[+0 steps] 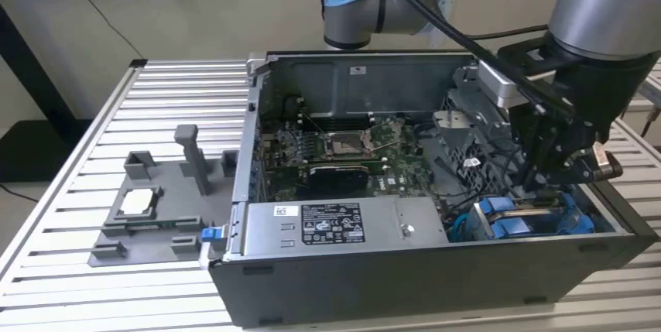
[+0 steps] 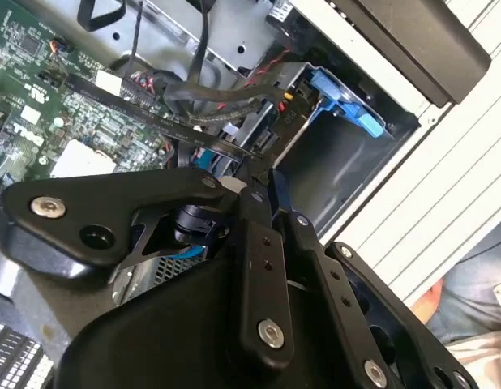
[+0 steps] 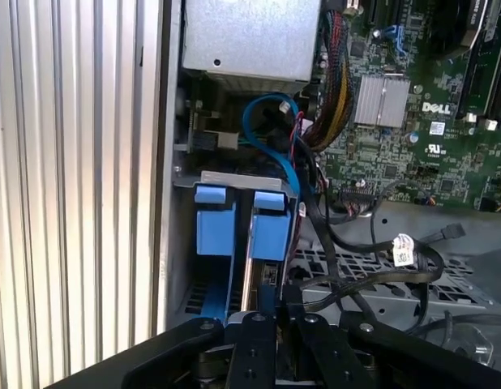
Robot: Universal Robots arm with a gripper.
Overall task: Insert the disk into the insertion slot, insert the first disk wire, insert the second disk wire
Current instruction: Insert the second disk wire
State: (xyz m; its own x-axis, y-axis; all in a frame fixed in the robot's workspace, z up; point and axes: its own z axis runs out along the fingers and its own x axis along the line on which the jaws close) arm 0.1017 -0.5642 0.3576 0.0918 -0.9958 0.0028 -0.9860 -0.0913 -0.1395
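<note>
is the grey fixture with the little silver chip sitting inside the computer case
No, in the exterior view the grey fixture with the small silver chip rests on the slatted table, outside the computer case.

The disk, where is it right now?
In the exterior view the disk stands on edge in the computer case's right front corner, right of the power-supply box, below the gripper.

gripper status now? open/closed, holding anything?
Gripper: fingers close together, down at the blue-tabbed dark grey metal drive bay; whether it grips anything cannot be told.
</note>
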